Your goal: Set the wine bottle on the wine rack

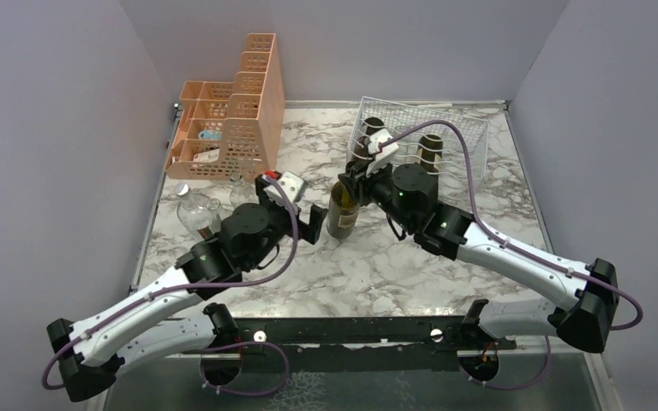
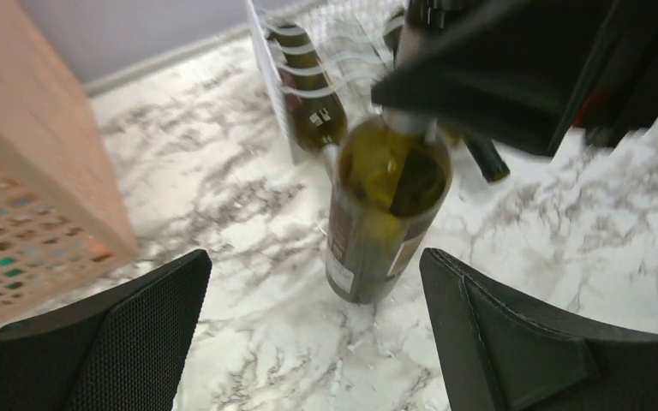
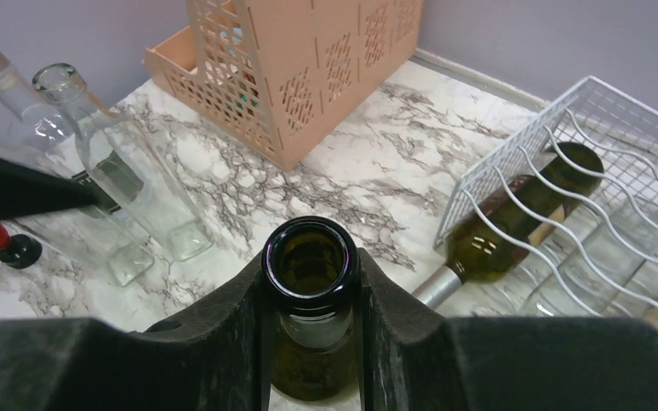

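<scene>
Right gripper (image 3: 311,295) clenched on neck of wine bottle (image 1: 342,212). Bottle held upright over marble table (image 1: 377,265), outside wine rack (image 1: 471,137), which sits at its 1 o'clock. Green bottle (image 3: 514,231) lies in rack cradle. Left gripper (image 1: 315,224) released, jaws wide, just beside wine bottle at 9 o'clock. Peach organizer (image 1: 231,120) at 10 o'clock.

Plain lavender walls (image 1: 51,128) enclose the white marble-patterned table (image 1: 377,274).

Glossy olive glass, paper label: wine bottle (image 2: 381,214). Thin white-coated wire: wine rack (image 3: 583,128). Smooth marble-look top: table (image 1: 377,265).
</scene>
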`<state>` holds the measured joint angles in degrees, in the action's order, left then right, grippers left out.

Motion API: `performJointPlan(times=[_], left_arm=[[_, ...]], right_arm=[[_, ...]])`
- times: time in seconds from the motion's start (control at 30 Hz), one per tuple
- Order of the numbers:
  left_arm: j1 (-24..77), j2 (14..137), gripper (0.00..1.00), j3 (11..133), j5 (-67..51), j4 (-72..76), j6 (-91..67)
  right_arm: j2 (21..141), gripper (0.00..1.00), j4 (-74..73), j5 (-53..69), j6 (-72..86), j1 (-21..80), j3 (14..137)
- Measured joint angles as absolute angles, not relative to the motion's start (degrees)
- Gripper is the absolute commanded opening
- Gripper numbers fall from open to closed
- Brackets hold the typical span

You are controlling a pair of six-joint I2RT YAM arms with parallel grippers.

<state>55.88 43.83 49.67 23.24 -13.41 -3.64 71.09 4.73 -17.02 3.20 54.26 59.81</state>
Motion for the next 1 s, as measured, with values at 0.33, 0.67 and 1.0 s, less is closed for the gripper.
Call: performJointPlan(times=[0.33, 0.67, 1.0], left_arm=[[55.88, 49.52, 0.99, 27.66, 9.1, 9.06, -4.49], [55.9, 59.29, 0.99, 24.67, 1.23, 29.52, -3.6], [56.01, 66.96, 0.99, 25.87, -5.58, 37.45, -3.55]], right_arm=[[63.55, 0.01, -6.83, -19.0, 12.05, 54.26, 59.27], [56.71, 0.01, -13.26, -17.69, 16.97, 54.24, 59.2], [52.29, 0.01, -16.56, -16.21, 17.41, 54.04, 58.76]])
